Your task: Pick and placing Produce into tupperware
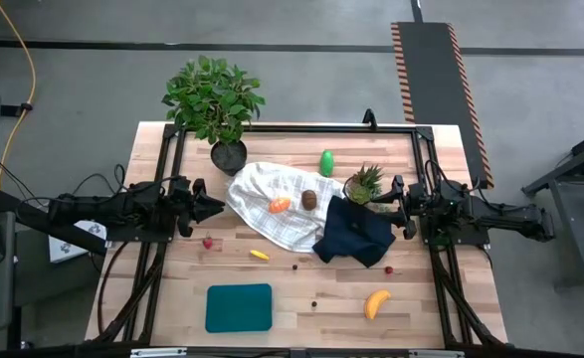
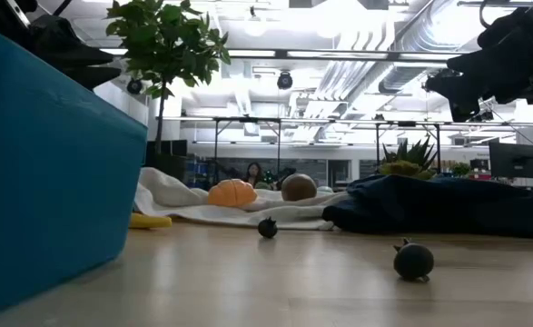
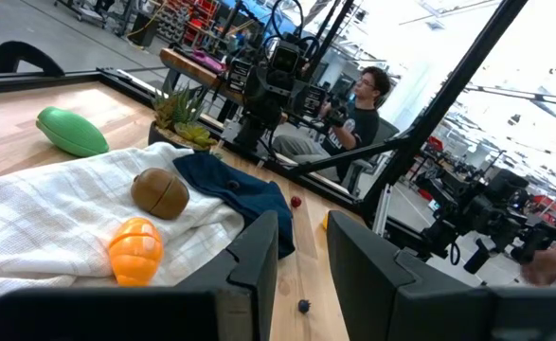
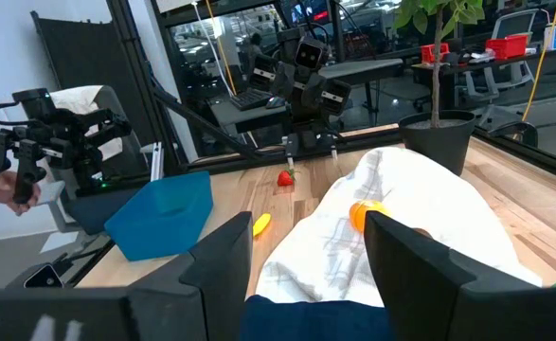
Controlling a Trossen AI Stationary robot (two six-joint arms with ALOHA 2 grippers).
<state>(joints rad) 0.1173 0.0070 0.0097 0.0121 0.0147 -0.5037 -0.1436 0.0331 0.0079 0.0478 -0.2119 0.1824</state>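
My worktop [image 1: 301, 298] is pale wood in planks, smooth with a soft sheen. The white cloth [image 1: 262, 194] on it is woven, crumpled and faintly checked; the dark navy cloth [image 1: 356, 237] beside it looks matt and soft. The teal container [image 1: 239, 307] is smooth, matt plastic. The orange piece [image 3: 134, 250] is glossy plastic with ridged segments, the brown ball [image 3: 160, 192] duller, the green piece [image 3: 71, 132] smooth and slightly shiny. My left claw [image 3: 301, 275] has matt black plastic fingers, and my right claw [image 4: 306, 260] looks the same.
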